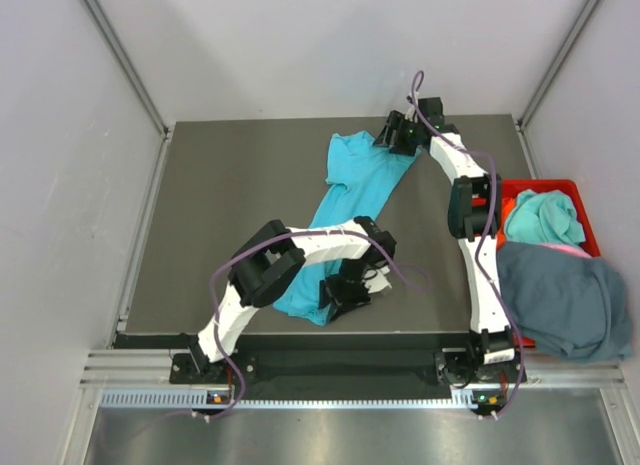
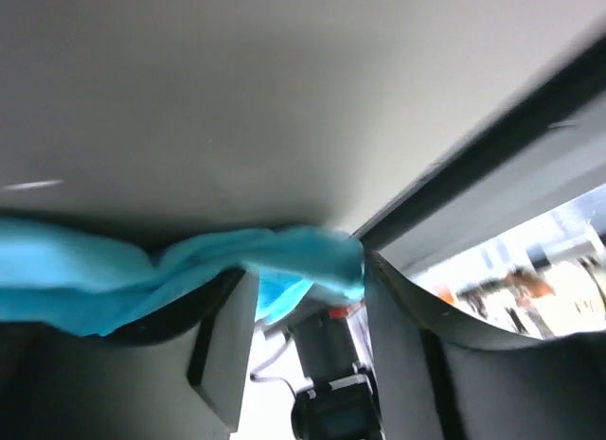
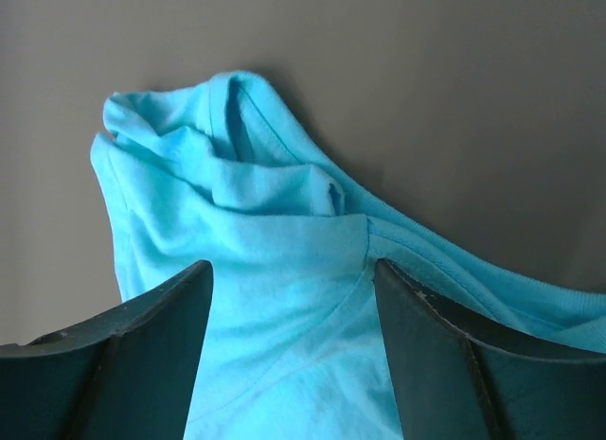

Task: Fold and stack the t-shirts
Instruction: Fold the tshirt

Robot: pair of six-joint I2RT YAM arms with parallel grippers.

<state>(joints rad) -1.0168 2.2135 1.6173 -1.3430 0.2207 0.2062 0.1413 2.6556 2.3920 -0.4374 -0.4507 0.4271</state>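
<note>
A bright turquoise t-shirt (image 1: 355, 180) lies stretched out on the dark table from the far middle towards the near edge. My right gripper (image 1: 395, 140) is at its far end. In the right wrist view it (image 3: 292, 266) is open, its jaws wide apart over the bunched shoulder and collar cloth (image 3: 256, 222). My left gripper (image 1: 345, 293) is at the shirt's near end. In the left wrist view it (image 2: 308, 270) has its jaws apart, with turquoise cloth (image 2: 95, 279) lying across the fingertips.
A red bin (image 1: 570, 188) stands off the table's right edge. It holds a teal-green shirt (image 1: 545, 217) and a sliver of pinkish cloth (image 1: 565, 248). A slate blue-grey shirt (image 1: 565, 300) hangs over its near side. Grey walls enclose the table (image 1: 230, 185).
</note>
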